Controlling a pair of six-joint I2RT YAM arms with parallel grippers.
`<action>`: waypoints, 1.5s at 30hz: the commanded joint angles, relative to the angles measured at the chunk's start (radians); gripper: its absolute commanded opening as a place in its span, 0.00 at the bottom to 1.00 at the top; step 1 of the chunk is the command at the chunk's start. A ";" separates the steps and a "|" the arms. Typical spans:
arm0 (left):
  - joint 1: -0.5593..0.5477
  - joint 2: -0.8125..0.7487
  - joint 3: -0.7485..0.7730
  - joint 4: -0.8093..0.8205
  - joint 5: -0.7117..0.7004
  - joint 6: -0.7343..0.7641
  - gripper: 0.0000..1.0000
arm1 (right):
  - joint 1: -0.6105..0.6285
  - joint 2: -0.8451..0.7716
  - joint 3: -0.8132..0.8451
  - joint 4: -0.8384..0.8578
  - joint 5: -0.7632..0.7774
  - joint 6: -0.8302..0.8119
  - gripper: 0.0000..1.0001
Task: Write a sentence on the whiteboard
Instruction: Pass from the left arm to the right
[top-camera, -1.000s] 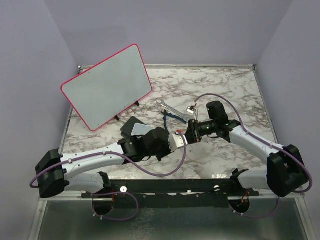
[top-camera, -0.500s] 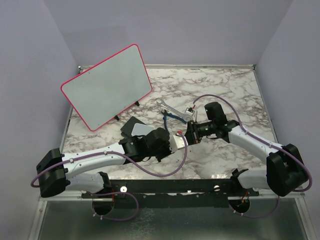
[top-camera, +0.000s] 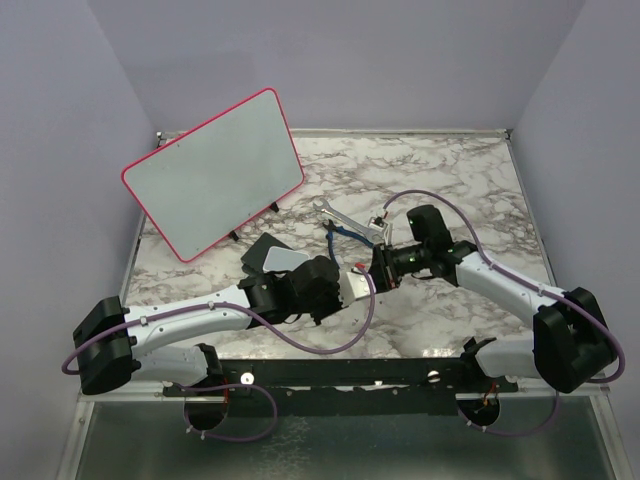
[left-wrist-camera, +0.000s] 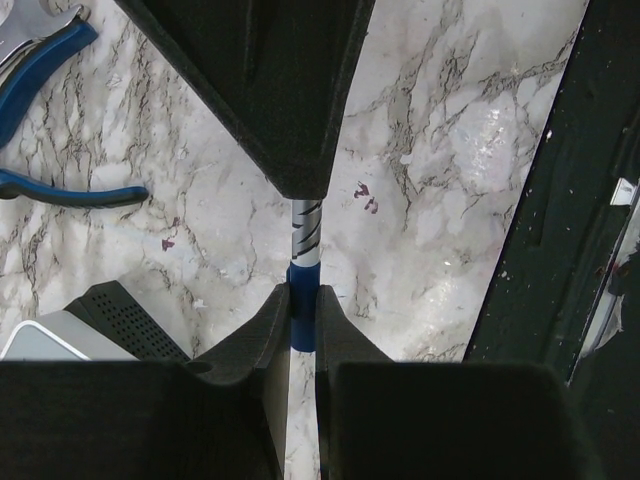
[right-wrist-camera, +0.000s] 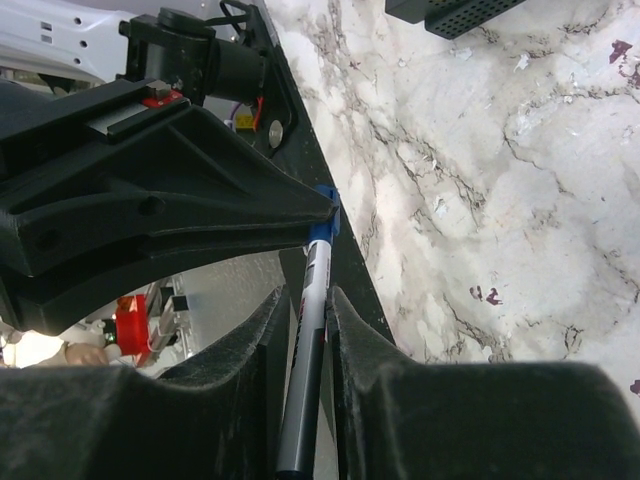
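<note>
Currently pinching the blue end of the marker (left-wrist-camera: 305, 235) with the left gripper (left-wrist-camera: 303, 293), squeezing it from both sides. Surrounding the grey-white barrel of the same marker with the right gripper (right-wrist-camera: 306, 297), still part open, not yet closed onto it. Holding both grippers tip to tip near the centre of the marble table (top-camera: 450, 180) in the overhead view, the left one on the 9 o'clock side and the right one on the 3 o'clock side.

Locating the whiteboard (top-camera: 215, 170) at 10 o'clock of the table, propped on its feet and well apart from both grippers. Finding no strokes on its white face; counting the sentence as not yet begun.

Noting blue-handled pliers (top-camera: 338, 238) and a wrench (top-camera: 335, 210) near the meeting point at 12 o'clock. Noting the board eraser (top-camera: 272, 255) at 9 o'clock of it.

Judging the step in hand as marker preparation, most likely uncapping. Calling next for closing the right gripper, then a straight pull apart along the marker axis, avoiding any bending. Calling then for carrying the bared tip toward 10 o'clock and squaring it to the tilted board face before touching down.
</note>
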 joint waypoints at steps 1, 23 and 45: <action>-0.001 0.011 0.027 -0.018 0.005 0.017 0.00 | 0.021 -0.013 0.015 0.002 -0.055 0.011 0.26; 0.000 0.000 0.035 -0.036 -0.006 0.020 0.00 | 0.063 0.001 0.020 -0.031 0.019 -0.008 0.26; 0.001 -0.005 0.040 -0.044 -0.006 0.015 0.00 | 0.089 0.008 0.025 -0.047 0.085 -0.018 0.12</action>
